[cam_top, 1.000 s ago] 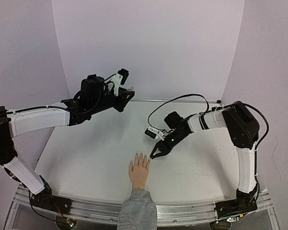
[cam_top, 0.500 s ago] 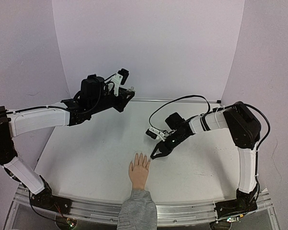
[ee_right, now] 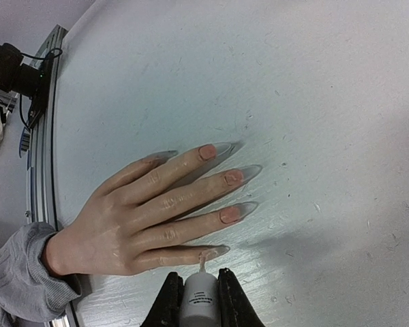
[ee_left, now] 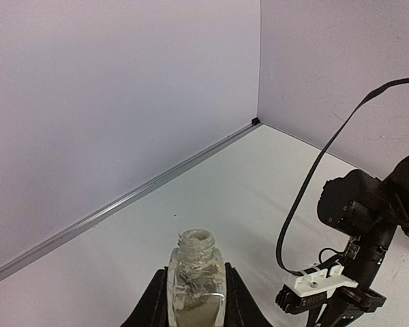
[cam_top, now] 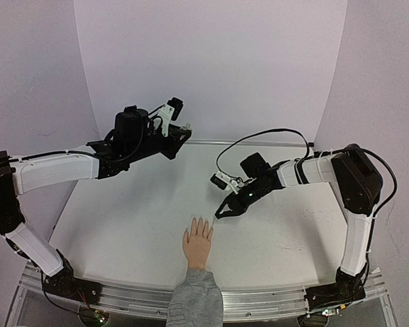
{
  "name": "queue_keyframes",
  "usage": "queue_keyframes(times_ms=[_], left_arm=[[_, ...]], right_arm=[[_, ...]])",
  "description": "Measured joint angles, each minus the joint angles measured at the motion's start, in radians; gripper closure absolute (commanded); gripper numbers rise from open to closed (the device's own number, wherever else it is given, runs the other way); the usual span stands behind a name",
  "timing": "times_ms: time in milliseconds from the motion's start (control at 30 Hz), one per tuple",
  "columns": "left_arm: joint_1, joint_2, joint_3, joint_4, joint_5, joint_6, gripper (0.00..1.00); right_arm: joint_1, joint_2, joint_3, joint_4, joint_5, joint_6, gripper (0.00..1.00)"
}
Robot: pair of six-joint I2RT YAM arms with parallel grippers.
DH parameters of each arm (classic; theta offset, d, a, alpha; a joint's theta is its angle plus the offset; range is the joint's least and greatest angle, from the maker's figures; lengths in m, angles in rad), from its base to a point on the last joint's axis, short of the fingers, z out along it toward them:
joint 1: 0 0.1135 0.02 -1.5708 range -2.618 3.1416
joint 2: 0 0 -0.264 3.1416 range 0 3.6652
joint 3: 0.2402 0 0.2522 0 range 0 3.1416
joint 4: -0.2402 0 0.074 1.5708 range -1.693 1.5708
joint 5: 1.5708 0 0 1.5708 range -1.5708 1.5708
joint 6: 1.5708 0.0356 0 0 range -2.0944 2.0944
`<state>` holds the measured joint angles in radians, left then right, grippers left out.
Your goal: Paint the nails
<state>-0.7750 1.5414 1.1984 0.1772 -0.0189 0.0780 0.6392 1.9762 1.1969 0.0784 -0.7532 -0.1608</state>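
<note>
Left gripper (cam_top: 180,134): clamped on a small clear bottle (ee_left: 196,281), held upright between the jaws and up off the table (cam_top: 123,225). Bottle neck is uncapped. The lower part looks cloudy grey-white and the upper walls are streaked with whitish film; exact fill level can't be read.

Right gripper (cam_top: 221,213): closed on a white brush cap (ee_right: 199,301), a short cylinder with small print on it. A pale brush tip (ee_right: 204,258) sticks out past the fingertips.

Hand (ee_right: 140,216) lies flat on the table, palm down, just ahead of the right gripper, with the fingers spread and pointing away from the grey sleeve cuff (ee_right: 19,276). The nails (ee_right: 230,178) sit on the fingertips just beyond the brush. Three show a pinkish-tan patch with a long clear tip. The nail on the finger closest to the gripper looks pale. The brush tip sits over that closest finger, right by its nail; can't tell whether it is touching.

The left gripper and bottle are well apart from the hand, off to the far side of the right gripper.
</note>
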Motion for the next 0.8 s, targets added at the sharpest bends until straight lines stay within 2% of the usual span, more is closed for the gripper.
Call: queue_keyframes(times_ms=[800], left_arm=[[0.0, 0.0, 0.0, 0.0, 0.001, -0.001, 1.0]], right_arm=[[0.008, 0.048, 0.03, -0.039, -0.013, -0.021, 1.0]])
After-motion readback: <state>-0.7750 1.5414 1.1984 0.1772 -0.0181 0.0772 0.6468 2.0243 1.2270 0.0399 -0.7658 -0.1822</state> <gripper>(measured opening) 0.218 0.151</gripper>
